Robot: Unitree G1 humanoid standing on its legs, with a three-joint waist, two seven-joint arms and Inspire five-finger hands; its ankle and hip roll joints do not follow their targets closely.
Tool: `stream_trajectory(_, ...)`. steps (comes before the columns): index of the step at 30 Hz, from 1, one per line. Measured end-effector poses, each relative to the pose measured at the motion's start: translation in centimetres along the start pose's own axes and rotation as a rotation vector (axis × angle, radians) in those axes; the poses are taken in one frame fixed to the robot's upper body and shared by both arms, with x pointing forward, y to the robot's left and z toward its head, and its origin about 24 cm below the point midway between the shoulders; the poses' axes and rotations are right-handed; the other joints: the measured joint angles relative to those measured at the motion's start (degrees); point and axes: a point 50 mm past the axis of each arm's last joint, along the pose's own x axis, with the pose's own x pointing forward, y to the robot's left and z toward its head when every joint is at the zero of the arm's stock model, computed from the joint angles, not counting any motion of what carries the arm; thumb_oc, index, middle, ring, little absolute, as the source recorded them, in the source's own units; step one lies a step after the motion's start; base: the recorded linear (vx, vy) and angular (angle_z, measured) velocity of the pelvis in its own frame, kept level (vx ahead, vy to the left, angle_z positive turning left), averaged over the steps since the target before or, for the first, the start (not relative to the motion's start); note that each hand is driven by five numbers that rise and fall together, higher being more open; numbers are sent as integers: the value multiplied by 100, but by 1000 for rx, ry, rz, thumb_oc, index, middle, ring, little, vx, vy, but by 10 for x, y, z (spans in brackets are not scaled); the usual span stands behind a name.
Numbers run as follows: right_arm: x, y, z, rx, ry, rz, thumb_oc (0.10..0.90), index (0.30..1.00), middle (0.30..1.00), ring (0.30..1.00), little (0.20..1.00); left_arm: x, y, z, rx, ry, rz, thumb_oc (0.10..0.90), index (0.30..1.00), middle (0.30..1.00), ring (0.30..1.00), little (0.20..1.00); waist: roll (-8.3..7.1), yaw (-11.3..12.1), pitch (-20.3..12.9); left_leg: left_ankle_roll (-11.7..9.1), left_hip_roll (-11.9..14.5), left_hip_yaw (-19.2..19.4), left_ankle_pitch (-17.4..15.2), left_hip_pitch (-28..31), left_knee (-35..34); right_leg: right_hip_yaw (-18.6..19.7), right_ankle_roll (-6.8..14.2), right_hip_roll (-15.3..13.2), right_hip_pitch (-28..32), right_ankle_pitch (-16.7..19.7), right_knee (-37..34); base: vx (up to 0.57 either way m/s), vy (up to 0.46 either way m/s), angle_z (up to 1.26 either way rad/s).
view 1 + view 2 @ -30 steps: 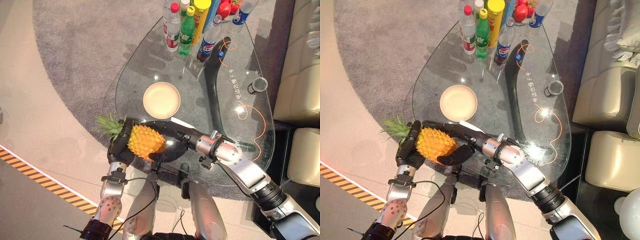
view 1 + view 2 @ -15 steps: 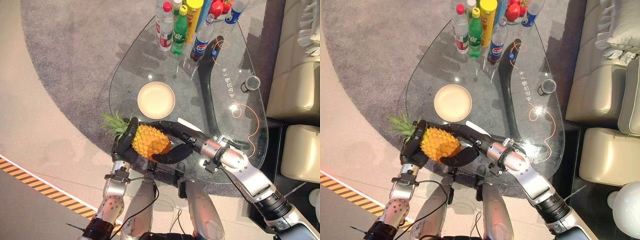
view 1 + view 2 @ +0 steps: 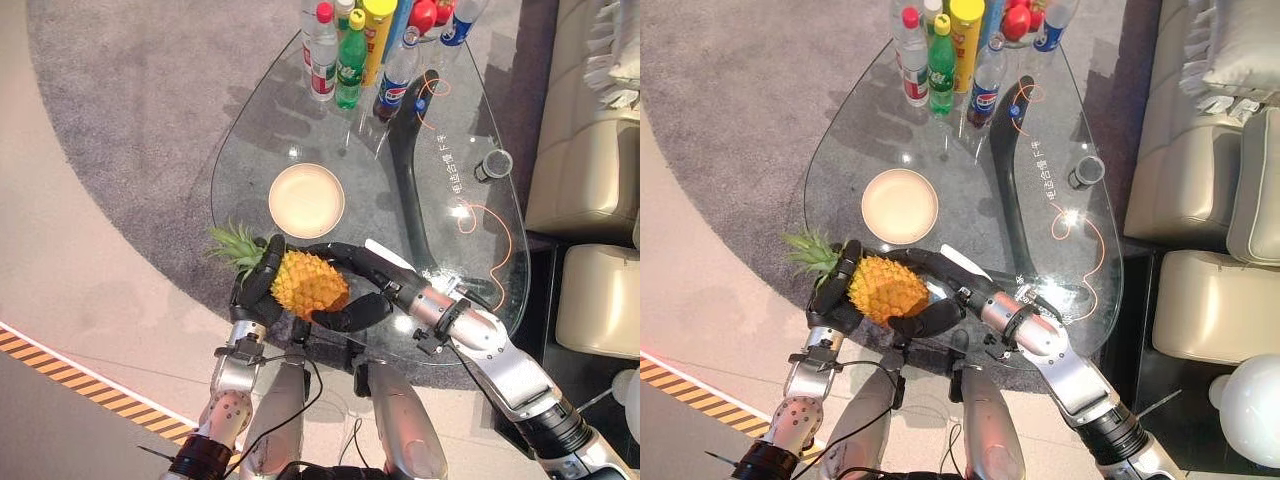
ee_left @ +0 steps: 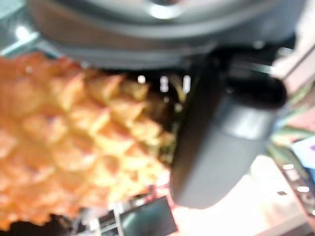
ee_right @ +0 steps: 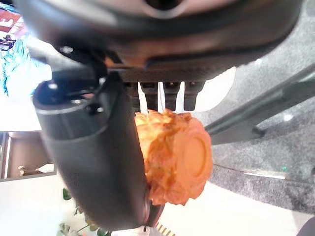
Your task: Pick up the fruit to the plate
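My right hand is curled round the pineapple, fingers arched over its far side and thumb tucked under the near side, but they are spread open and don't clamp the fruit; my right wrist view shows the flat orange base of the fruit poking out past the thumb. My left hand presses against the leafy end, fingers wrapped up along the fruit's side just below the green crown, and its wrist view shows the scaly skin right against the thumb. So the pineapple is held by my left hand, with my right open round it, at the near edge of the glass bench. The plate lies just beyond my hands, apart from the fruit and with nothing on it. Further off past the plate stand the bottles, and a small dark cup sits well off beyond my right hand. Compared with a second ago, my left hand keeps the same grip and my right stays open, and the fruit sits a little closer to the plate.
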Motion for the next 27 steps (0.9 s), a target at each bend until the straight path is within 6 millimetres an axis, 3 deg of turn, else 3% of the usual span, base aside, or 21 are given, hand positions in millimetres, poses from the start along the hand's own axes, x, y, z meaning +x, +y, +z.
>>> stream_trajectory(7, -10, -8, -8, -28, 47, -69, 800, 900, 900, 900, 900, 1, 3, 14, 3, -65, 15, 100, 300, 300, 300, 200, -17, -19, -3, 4, 9, 3, -3, 14, 0, -2, -1, 6, 22, 6, -21, 0, 0, 0)
stream_trajectory(10, -25, -27, -36, -52, 198, -190, 800, 900, 900, 900, 900, 1, 4, 27, 3, -121, 6, 100, 300, 300, 300, 200, -17, 13, -3, 7, 13, 1, -5, 12, -2, -6, 15, 14, 58, 36, -95, 0, 0, 0)
stream_trajectory(12, -47, -43, -61, -55, 339, -297, 800, 900, 900, 900, 900, -1, 7, 38, 4, -169, 16, 100, 300, 300, 300, 200, -17, 21, -3, 19, 7, 3, -13, 14, -4, -6, 21, 9, 79, 52, -130, 0, 0, 0)
stream_trajectory(15, -66, -51, -72, -57, 405, -389, 800, 900, 900, 900, 900, -5, 12, 47, 14, -206, 37, 100, 300, 300, 300, 200, -17, -25, -2, 32, 12, 8, -21, 16, -6, -2, 29, 18, 106, 94, -196, 0, 0, 0)
stream_trajectory(18, -71, -52, -74, -56, 409, -416, 800, 900, 900, 900, 900, -6, 12, 46, 13, -204, 40, 100, 300, 300, 300, 200, -17, -37, -2, 42, 16, 14, -30, 42, -7, 3, 30, 24, 131, 95, -208, 1, -9, -1)
stream_trajectory(27, -60, -51, -64, -63, 347, -375, 800, 900, 900, 900, 900, -4, 9, 47, 79, -212, 20, 100, 300, 300, 300, 200, -16, -20, -2, 41, 30, 15, -31, 40, -9, 3, 27, 37, 125, 96, -205, 0, 4, 0)
